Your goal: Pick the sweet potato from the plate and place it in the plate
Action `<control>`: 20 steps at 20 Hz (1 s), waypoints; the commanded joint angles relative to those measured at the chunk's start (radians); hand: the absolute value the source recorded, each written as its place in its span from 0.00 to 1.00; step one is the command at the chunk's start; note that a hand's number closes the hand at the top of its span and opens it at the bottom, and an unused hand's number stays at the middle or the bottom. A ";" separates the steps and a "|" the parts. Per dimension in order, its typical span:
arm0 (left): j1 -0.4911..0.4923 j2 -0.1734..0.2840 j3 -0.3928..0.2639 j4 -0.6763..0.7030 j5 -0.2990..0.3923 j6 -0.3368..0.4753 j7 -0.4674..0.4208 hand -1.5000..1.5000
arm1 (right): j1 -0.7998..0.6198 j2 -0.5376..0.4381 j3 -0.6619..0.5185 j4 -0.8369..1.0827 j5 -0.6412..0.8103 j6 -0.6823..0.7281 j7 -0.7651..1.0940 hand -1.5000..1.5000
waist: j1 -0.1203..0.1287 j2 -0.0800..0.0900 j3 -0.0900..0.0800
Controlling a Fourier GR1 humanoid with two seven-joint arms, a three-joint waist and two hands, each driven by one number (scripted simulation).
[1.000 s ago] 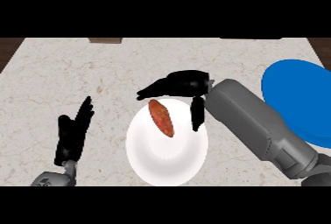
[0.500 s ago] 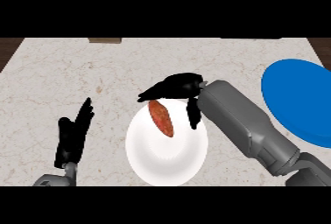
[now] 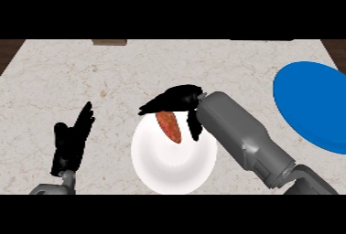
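two chunky grey forearms ending in black hands.

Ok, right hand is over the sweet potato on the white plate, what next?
Probably close the right hand round the orange sweet potato: it lies on the round white plate, fingers arched over its far end, thumb beside it, nothing lifted yet.

Sweet potato (image 3: 168, 126) on plate (image 3: 174, 171) (left one).

No text, label, brand, number or sign can be read anywhere. The white plate (image 3: 174, 164) has a plain, unmarked surface. The blue plate (image 3: 310, 105) to its right is plain too.
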 commanded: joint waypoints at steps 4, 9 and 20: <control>-0.005 -0.008 0.034 0.052 -0.005 -0.031 -0.050 0.50 | -0.039 0.036 -0.066 0.095 0.069 0.002 -0.038 0.00 | 0.002 0.002 0.000; -0.027 -0.067 -0.015 0.013 -0.052 0.010 0.027 0.50 | -0.015 0.048 -0.057 0.110 0.111 -0.010 -0.053 0.00 | 0.001 0.001 0.000; -0.045 -0.058 0.023 0.057 -0.053 -0.031 -0.018 0.50 | -0.005 0.048 -0.022 0.053 0.061 -0.168 -0.051 1.00 | 0.022 0.005 0.000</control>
